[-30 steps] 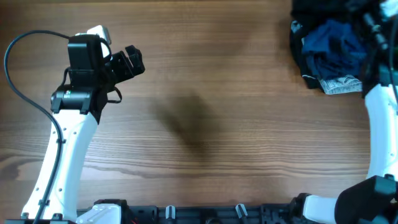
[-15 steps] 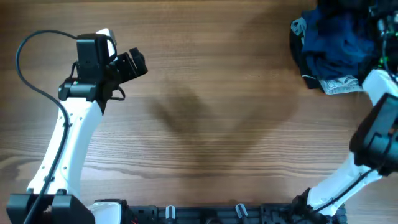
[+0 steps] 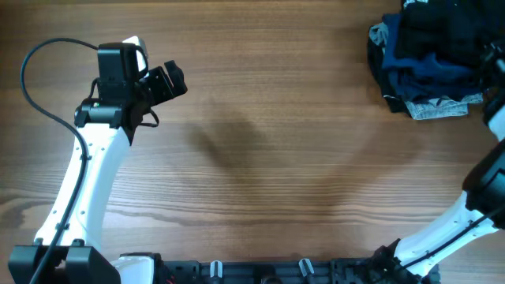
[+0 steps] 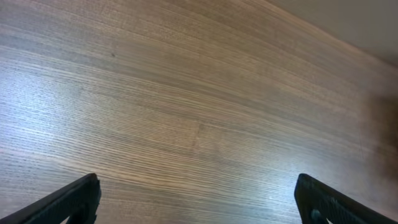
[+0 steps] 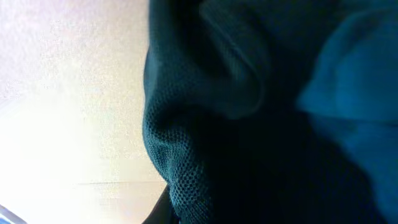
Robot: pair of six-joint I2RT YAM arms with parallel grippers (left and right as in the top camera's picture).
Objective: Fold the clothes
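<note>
The clothes lie in a heap (image 3: 426, 67) at the table's far right corner: black fabric on top, blue below, and a grey patterned piece at the front edge. My left gripper (image 3: 170, 79) hangs over bare wood at the left, open and empty (image 4: 199, 205). My right arm (image 3: 489, 173) runs up the right edge to the heap, and its gripper does not show from overhead. In the right wrist view, dark knit fabric (image 5: 236, 124) fills the middle and right of the frame, right against the camera, with blue cloth (image 5: 354, 93) at the right. The jaws are hidden by it.
The wooden table (image 3: 260, 158) spreads between the two arms. The arms' bases and a black rail (image 3: 252, 272) line the front edge. A black cable (image 3: 31, 95) loops beside the left arm.
The right arm has swung toward the right edge. Black fabric now covers the top of the blue garment in the heap. The left arm shifted slightly, then stayed still.
</note>
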